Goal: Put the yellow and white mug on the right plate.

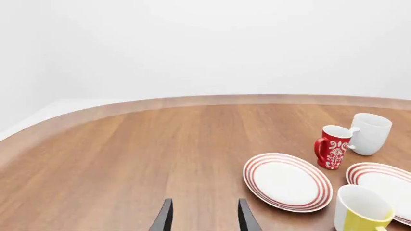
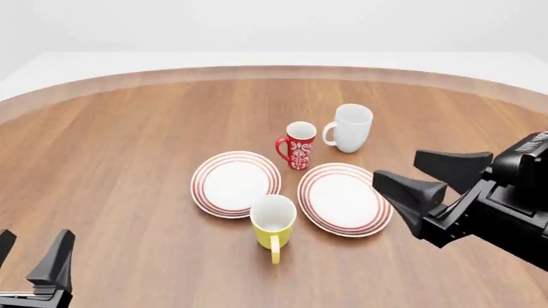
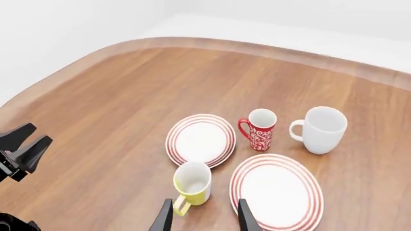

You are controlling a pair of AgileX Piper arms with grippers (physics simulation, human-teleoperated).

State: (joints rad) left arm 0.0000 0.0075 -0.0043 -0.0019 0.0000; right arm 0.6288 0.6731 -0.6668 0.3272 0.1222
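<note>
The right gripper (image 2: 425,185) hangs above the table's right side with its two dark fingers spread apart and nothing between them; in its own wrist view the fingertips (image 3: 204,216) frame bare wood just beside the yellow and white mug (image 3: 191,183). That mug (image 2: 273,221) stands upright on the wooden table (image 2: 128,147), not on either plate, in the gap at the near edges of the two plates, its yellow handle pointing toward the arms' side. Just right of it lies the right plate (image 2: 344,199), flat, white with red rings, and bare. The left plate (image 2: 235,183), its look-alike, sits just beside the mug's other flank. Behind the plates stands the red patterned mug (image 2: 297,145), upright, its base close to the far rim of both plates, and to its right the larger white mug (image 2: 350,128), the two nearly touching. The left gripper (image 2: 33,256) is low at the near left corner, well apart from everything, its fingers also parted and empty; its wrist view shows the fingertips (image 1: 204,216) over open wood.
</note>
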